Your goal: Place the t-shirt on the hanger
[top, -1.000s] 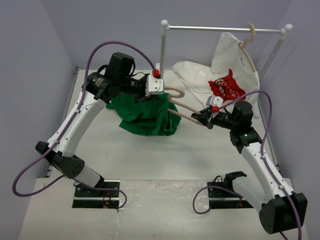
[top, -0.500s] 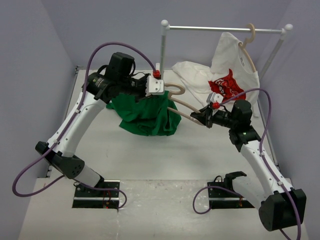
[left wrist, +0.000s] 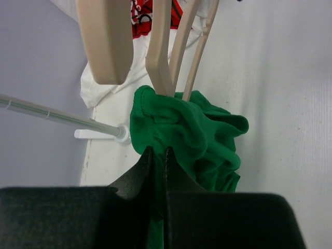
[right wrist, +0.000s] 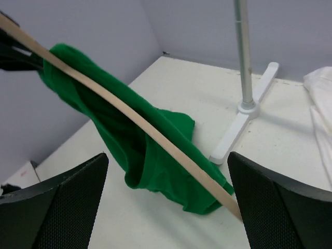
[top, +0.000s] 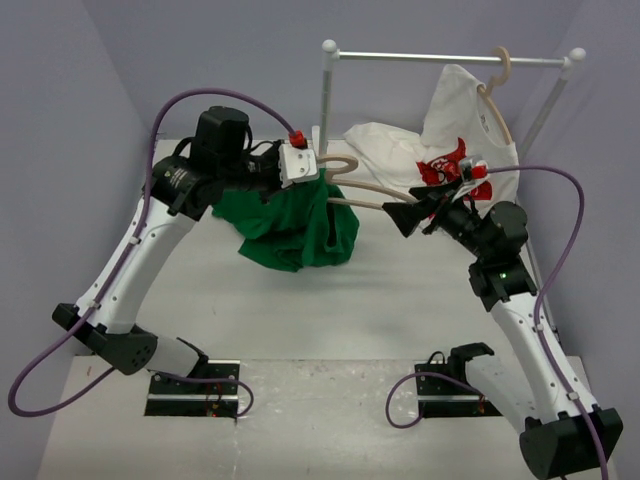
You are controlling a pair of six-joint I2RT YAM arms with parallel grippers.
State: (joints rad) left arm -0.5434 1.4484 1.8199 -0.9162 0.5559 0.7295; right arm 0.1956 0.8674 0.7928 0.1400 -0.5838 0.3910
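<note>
The left tool (left wrist: 158, 155) is pinching a fold of the green t-shirt (top: 295, 225) between fully closed fingers, holding it up above the table (top: 300, 300). The cloth is hanging in a bunched mass below the grip, its lower folds drooping toward the table's middle.

The hanger (top: 375, 190) is riding in the air with its long axis running across the top view. Its hook end is lying just beside the left tool, and its far end is pointing at the right tool (right wrist: 167, 155), sloping slightly down toward it. The hook-side half is passing through the gathered shirt, while the other half is sticking out bare.

The right tool is standing wide open and gripping nothing. In its wrist view the hanger's slim bar is crossing diagonally between the two spread fingers (right wrist: 57, 207) without touching either.

Behind, a white shirt (top: 460, 120) with a red graphic is hanging from the rack's rail (top: 440, 58).
</note>
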